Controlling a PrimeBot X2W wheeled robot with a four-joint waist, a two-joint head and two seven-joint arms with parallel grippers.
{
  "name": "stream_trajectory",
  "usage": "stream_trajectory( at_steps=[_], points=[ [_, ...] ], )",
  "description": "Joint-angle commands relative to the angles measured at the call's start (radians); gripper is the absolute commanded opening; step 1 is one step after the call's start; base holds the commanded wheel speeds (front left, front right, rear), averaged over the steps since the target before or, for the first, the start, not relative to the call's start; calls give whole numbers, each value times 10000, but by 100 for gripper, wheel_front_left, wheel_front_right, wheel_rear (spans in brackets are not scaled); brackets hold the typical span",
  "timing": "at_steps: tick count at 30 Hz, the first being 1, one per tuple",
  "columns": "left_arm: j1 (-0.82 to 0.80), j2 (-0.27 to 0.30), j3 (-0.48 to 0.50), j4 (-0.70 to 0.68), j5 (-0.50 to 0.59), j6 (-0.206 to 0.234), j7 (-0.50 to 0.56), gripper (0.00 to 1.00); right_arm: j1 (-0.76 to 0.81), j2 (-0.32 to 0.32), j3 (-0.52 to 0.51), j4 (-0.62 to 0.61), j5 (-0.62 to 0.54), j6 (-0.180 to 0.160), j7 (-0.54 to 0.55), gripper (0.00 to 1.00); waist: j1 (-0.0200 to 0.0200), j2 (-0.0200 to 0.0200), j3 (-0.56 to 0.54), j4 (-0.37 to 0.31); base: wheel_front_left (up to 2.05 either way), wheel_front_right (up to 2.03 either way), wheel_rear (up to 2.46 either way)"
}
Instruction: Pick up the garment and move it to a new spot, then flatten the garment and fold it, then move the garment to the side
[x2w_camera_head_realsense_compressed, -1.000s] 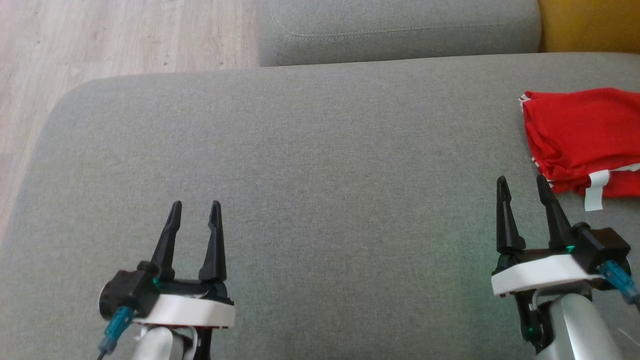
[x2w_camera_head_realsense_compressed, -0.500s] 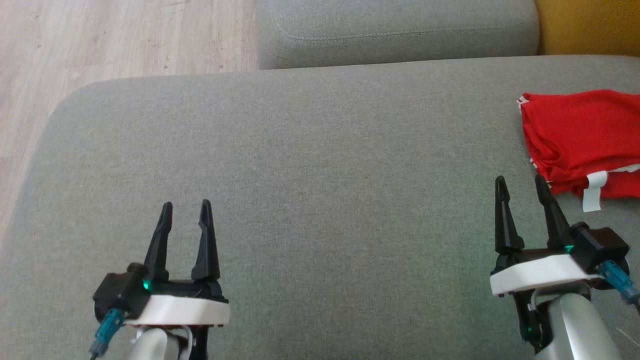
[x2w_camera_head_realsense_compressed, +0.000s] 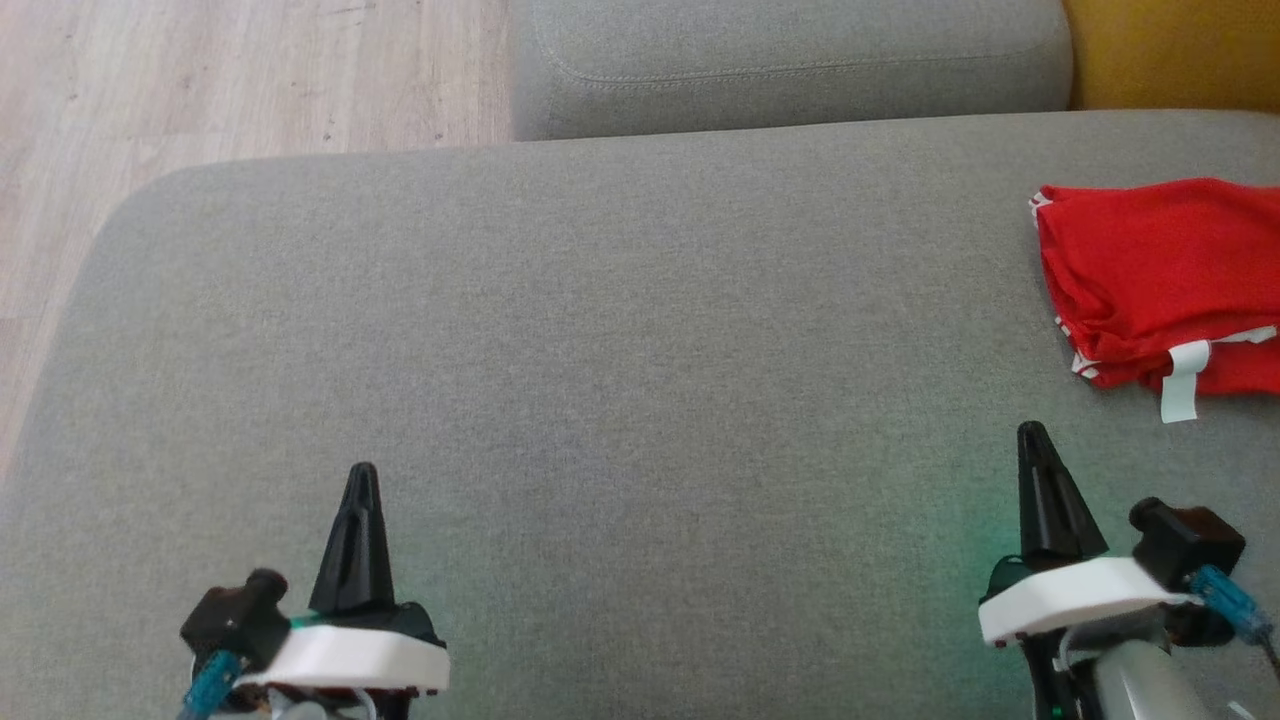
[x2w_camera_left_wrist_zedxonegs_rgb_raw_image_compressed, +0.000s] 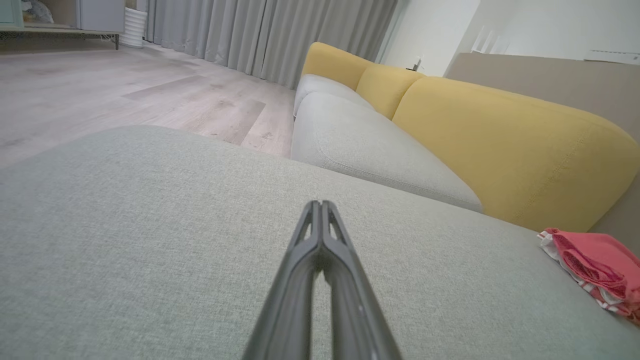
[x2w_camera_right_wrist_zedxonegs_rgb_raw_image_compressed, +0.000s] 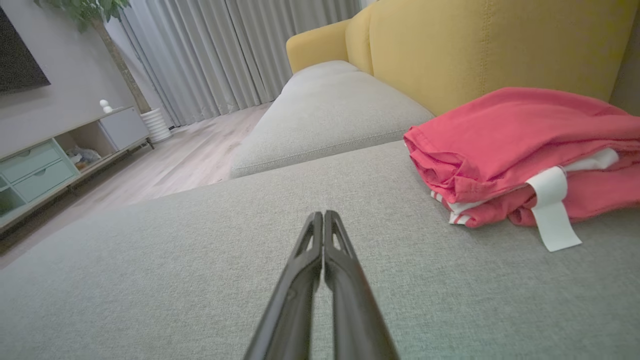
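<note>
Dark fingers (x2w_camera_head_realsense_compressed: 357, 550) are being held pressed together, gripping nothing, on the left gripper (x2w_camera_head_realsense_compressed: 361, 472) and the right gripper (x2w_camera_head_realsense_compressed: 1034, 432), above the grey sofa cushion (x2w_camera_head_realsense_compressed: 640, 330). Farther off, at the right, the folded red garment (x2w_camera_head_realsense_compressed: 1150, 260) is resting on that cushion, apart from both, before a yellow backrest (x2w_camera_head_realsense_compressed: 1170, 50).
</note>
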Motion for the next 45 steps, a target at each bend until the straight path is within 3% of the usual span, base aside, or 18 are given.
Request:
stream_trajectory(
  at_steps=[1, 45],
  points=[
    [-414, 6, 123, -298, -226, -34, 75, 0, -465, -10, -50, -380, 286, -1, 53, 0, 0, 0, -3, 1, 0, 0, 0],
    [-562, 27, 992, -357, -4571, -200, 1341, 0, -485, -27, -444, -689, 5233, -4, 1294, 0, 0, 0, -129, 0, 0, 0, 0]
  ],
)
